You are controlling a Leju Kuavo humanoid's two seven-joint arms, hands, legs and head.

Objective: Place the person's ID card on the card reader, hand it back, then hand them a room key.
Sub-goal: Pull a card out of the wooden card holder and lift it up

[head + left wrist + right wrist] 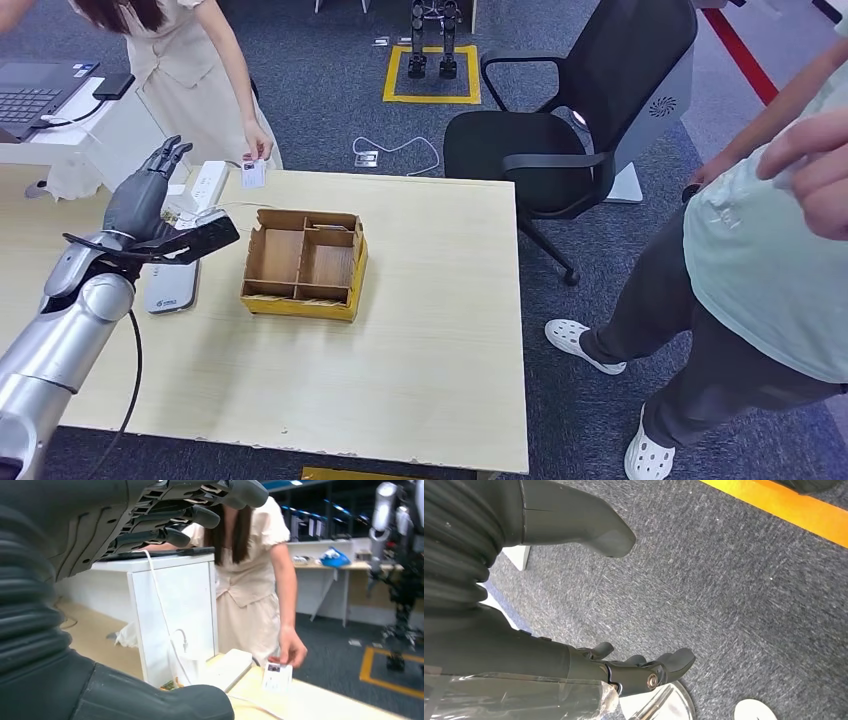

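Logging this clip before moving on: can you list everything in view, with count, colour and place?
table: one, light wood, centre.
compartment box: one, brown cardboard with yellow base, mid-table.
card reader: one, white, on the table below the left robot hand.
power strip: one, white, far table edge.
ID card: one, white, held at the far table edge by a person in a cream dress.
laptop: one, dark, on a white stand at far left.
office chair: one, black, beyond the table.
second person: pale green shirt, at right.
left robot hand: dark grey, fingers spread, above the table.
right robot hand: dark, over grey carpet.
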